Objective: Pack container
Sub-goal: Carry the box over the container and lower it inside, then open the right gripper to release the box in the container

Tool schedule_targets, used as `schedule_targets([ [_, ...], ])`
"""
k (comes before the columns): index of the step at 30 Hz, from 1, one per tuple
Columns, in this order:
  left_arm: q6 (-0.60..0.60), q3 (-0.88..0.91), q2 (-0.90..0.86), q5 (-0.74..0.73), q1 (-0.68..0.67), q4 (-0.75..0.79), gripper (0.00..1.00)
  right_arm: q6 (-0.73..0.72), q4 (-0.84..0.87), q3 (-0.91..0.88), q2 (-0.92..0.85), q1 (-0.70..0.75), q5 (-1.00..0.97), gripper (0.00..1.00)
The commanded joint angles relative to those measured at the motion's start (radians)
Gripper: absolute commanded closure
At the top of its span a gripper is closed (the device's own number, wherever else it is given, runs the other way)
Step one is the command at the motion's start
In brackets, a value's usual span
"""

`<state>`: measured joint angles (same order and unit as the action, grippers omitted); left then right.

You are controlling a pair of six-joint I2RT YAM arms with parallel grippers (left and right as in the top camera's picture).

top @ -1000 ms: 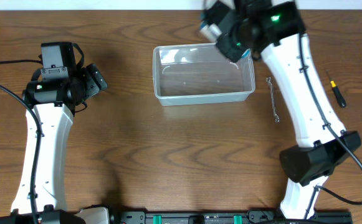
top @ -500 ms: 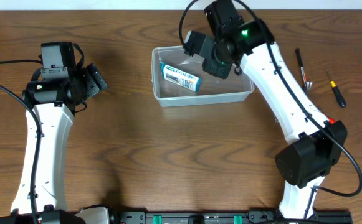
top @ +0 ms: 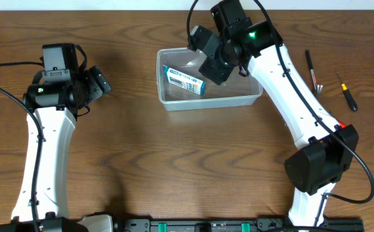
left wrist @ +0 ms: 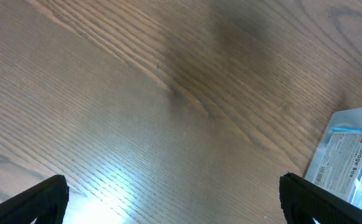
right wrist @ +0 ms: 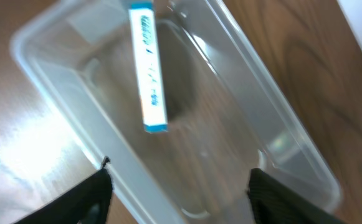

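Note:
The clear container sits at the table's far middle, and a small blue-and-white box lies flat in its left half. My right gripper hovers over the tub's back middle part, open, with nothing between its fingers. In the right wrist view the box rests on the floor of the container, ahead of the open right gripper. My left gripper hangs wide open over bare wood to the left. Between the left gripper fingers only table shows, with the container at the right edge.
Right of the tub lie a dark pen-like tool and a small screwdriver. A black cable runs along the far left. The wooden table stretches in front of the tub.
The right arm swung left over the tub. The blue-and-white box now lies inside it, and the right gripper's jaws have spread apart. The left arm has not moved.

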<state>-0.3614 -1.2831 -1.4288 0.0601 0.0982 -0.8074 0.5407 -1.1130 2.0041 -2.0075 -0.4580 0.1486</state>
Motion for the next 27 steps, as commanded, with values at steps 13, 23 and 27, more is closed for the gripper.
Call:
schedule_targets([
  [13,0.017,0.006,0.003,0.016,0.004,-0.002,0.02,-0.069,0.003,0.021,-0.154,-0.05,0.137,0.61],
  [23,0.017,0.006,0.003,0.016,0.004,-0.002,0.02,-0.069,0.026,0.021,-0.256,-0.053,0.136,0.61],
  [27,0.017,0.006,0.003,0.016,0.004,-0.002,0.02,-0.084,0.051,0.021,-0.269,-0.053,0.088,0.61],
])
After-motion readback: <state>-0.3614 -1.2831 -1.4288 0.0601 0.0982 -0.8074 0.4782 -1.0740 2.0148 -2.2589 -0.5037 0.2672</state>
